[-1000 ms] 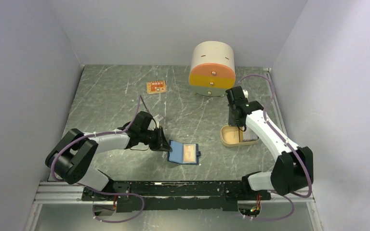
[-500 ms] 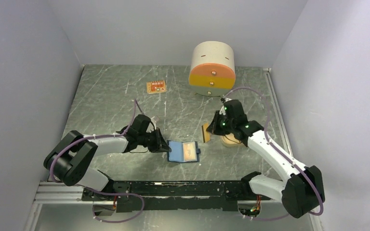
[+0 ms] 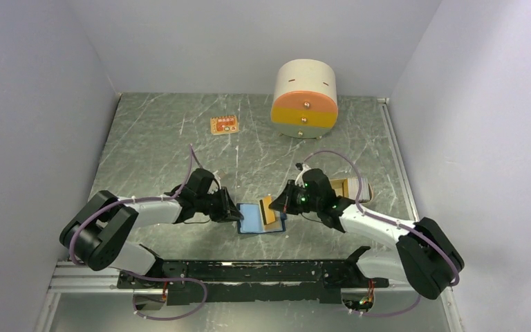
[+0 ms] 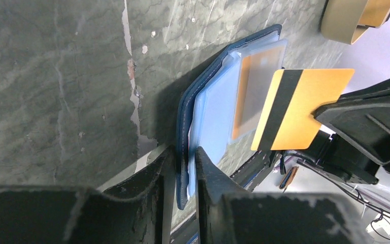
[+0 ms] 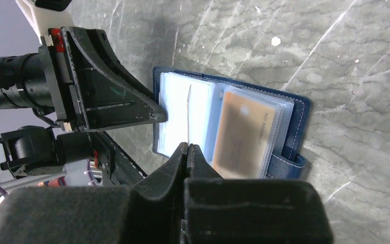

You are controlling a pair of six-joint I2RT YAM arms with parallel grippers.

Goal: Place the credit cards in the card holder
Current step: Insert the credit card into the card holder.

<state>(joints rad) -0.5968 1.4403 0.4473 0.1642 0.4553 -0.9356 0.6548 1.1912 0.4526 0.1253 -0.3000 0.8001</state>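
Observation:
The card holder [image 3: 252, 224] lies open on the table, navy outside and light blue inside [image 4: 213, 112] [image 5: 295, 127]. One tan credit card [image 5: 244, 133] sits in its right-hand sleeve [image 4: 251, 96]. My left gripper [image 3: 238, 213] lies low at the holder's left edge. Its fingers [image 4: 185, 152] stand close on either side of that edge and touch it. My right gripper [image 3: 277, 206] is shut on a second tan credit card [image 3: 269, 209] with a black stripe [image 4: 299, 109]. It holds the card on edge just above the right page.
A shallow cream tray [image 3: 352, 187] sits behind my right arm, its rim at the top right of the left wrist view [image 4: 353, 23]. The cream-and-orange drawer unit [image 3: 304, 97] stands at the back. A small orange tag [image 3: 225, 125] lies at the back left. Walls close three sides.
My right arm has swung left from the cream tray with a card and now holds it over the open holder. My left gripper has crept a little to the front at the holder's edge.

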